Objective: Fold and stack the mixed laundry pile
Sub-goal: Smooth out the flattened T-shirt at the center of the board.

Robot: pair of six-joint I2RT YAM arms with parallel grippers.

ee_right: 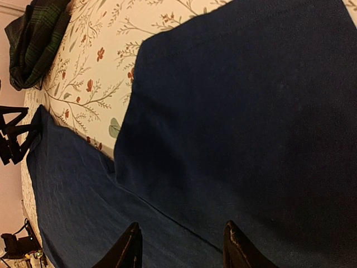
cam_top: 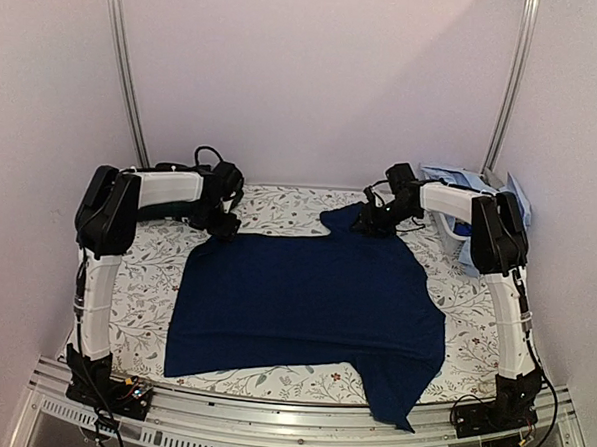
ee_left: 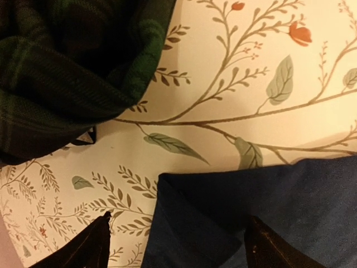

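Note:
A navy blue T-shirt (cam_top: pixel 309 304) lies spread flat on the floral sheet, one sleeve hanging over the near edge. My left gripper (cam_top: pixel 223 225) is at its far left corner. In the left wrist view that gripper (ee_left: pixel 181 251) stands open, with the folded navy corner (ee_left: pixel 223 212) between its fingertips. My right gripper (cam_top: pixel 371 222) hovers over the shirt's far right sleeve. Seen from its wrist, the right gripper (ee_right: pixel 181 251) is open just above the navy cloth (ee_right: pixel 240 123) near a seam, pinching nothing. A dark green plaid piece (ee_left: pixel 67 67) lies bunched at the far left.
The white floral sheet (cam_top: pixel 146 276) covers the table. Light blue garments (cam_top: pixel 461 180) sit heaped in a pale basket (cam_top: pixel 450 233) at the far right, behind the right arm. The plaid piece (ee_right: pixel 36 39) and my left gripper's fingers (ee_right: pixel 11 137) show in the right wrist view.

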